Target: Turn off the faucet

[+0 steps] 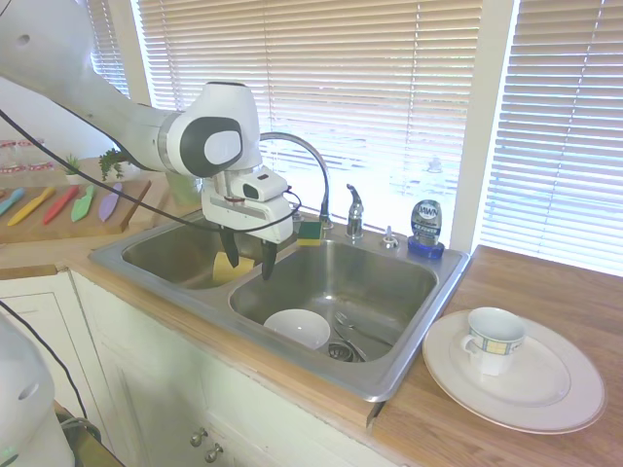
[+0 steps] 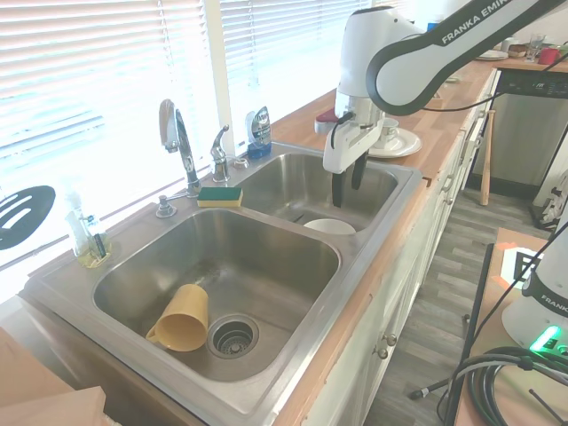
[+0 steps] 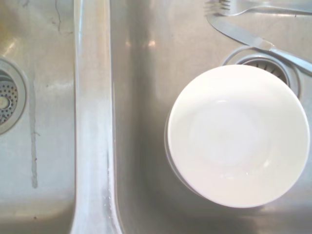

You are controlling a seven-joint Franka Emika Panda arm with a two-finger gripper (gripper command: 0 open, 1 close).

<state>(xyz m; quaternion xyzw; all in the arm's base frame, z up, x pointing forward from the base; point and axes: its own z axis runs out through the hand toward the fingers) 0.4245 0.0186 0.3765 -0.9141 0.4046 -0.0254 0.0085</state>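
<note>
We are hovering our empty, parted pincer [image 1: 247, 260] above the sink [image 1: 409, 336], the faucet [image 1: 354, 210] standing beyond it, untouched; reaching its upright lever looks the next requirement.

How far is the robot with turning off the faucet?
Nothing looks done yet. The gripper hangs open above the basin with the white bowl, holding nothing and well away from the faucet. Its lever handle stands untouched behind the sink. No water stream can be made out. Still left: reaching the handle and moving it.
</note>
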